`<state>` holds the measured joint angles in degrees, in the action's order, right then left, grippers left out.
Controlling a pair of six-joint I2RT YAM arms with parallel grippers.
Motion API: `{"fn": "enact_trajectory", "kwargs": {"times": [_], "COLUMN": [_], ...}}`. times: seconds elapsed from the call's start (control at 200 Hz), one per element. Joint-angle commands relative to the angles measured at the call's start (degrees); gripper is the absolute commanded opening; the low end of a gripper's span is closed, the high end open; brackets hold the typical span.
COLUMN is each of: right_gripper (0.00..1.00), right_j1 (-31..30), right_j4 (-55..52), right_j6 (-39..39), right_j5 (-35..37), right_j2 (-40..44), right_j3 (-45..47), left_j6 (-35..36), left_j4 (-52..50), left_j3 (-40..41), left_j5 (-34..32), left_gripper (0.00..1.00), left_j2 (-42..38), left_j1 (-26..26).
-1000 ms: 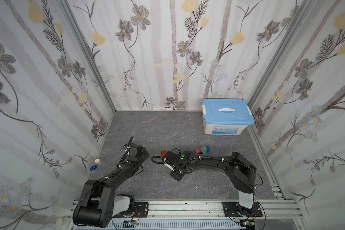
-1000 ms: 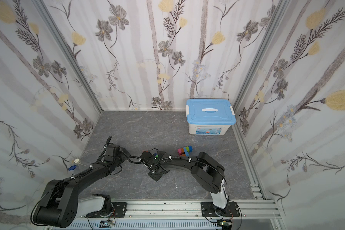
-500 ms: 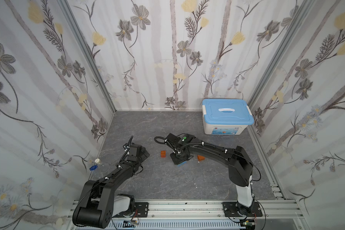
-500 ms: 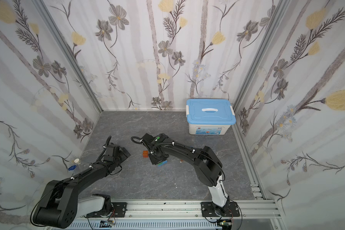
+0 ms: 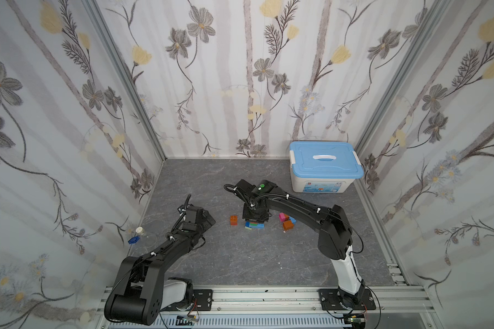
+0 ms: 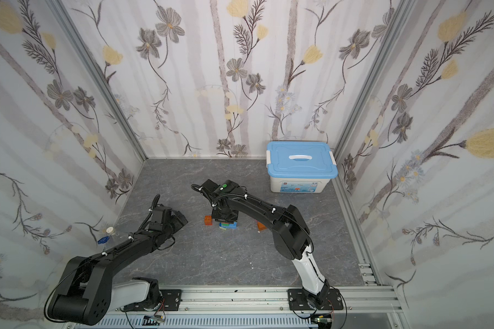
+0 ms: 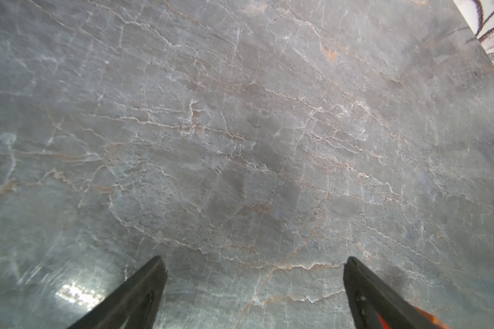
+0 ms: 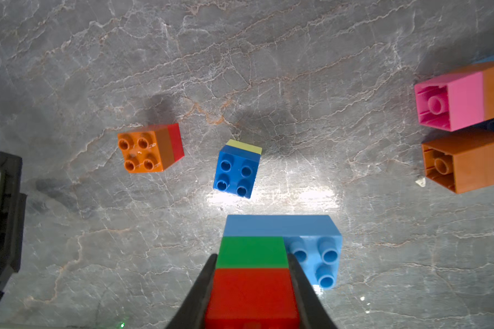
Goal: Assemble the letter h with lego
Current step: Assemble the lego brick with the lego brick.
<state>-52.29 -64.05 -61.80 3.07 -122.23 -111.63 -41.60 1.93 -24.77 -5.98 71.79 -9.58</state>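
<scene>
My right gripper (image 8: 251, 256) is shut on a lego stack: a red brick (image 8: 251, 296) over a green brick (image 8: 253, 252), on a long light-blue brick (image 8: 311, 245). In both top views it stands upright over that stack (image 5: 254, 225) (image 6: 228, 225) at mid-table. Loose lego lies around it: an orange-on-red pair (image 8: 143, 152) (image 5: 234, 220), a blue brick on a lime one (image 8: 236, 171), a pink-and-orange column on its side (image 8: 462, 99) and an orange brick (image 8: 468, 162) (image 5: 288, 225). My left gripper (image 7: 254, 260) (image 5: 208, 220) is open over bare table, left of the bricks.
A white storage box with a light-blue lid (image 5: 322, 168) (image 6: 300, 165) stands at the back right. A small blue object (image 5: 133, 240) and a white cap (image 5: 139, 230) lie by the left wall. Flowered walls enclose three sides.
My right arm has raised its wrist and drawn back from low near the table's front to upright over the middle bricks. The left arm has not moved.
</scene>
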Motion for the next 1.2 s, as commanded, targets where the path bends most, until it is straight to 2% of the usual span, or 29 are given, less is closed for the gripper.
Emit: {"fn": "enact_trajectory", "kwargs": {"times": [0.0,0.11,0.36,0.54,1.194], "right_gripper": [0.18,0.19,0.19,0.2,0.2], "right_j1": [-0.04,-0.19,-0.19,-0.17,-0.6], "right_j4": [-2.2,-3.73,-4.07,-6.38,-8.38], "right_j6": [-4.74,-5.29,-5.83,-5.62,-12.58], "right_j5": [1.97,4.79,3.87,5.78,7.82], "right_j2": [-1.67,-2.99,-6.27,-8.93,-13.2], "right_j3": [-2.26,-4.19,-7.61,-11.16,-11.59], "left_j6": [0.09,-0.31,-0.51,-0.76,-2.04], "left_j4": [0.98,0.69,1.08,0.87,-4.22], "left_j3": [-0.1,0.4,0.45,0.01,0.24], "left_j5": [0.01,-0.75,-0.72,-0.53,-5.92], "left_gripper": [1.0,1.0,1.0,1.0,1.0], "left_j2": [0.09,-0.08,0.08,1.05,-3.08], "left_j1": [0.02,0.07,0.02,0.0,0.0]}}
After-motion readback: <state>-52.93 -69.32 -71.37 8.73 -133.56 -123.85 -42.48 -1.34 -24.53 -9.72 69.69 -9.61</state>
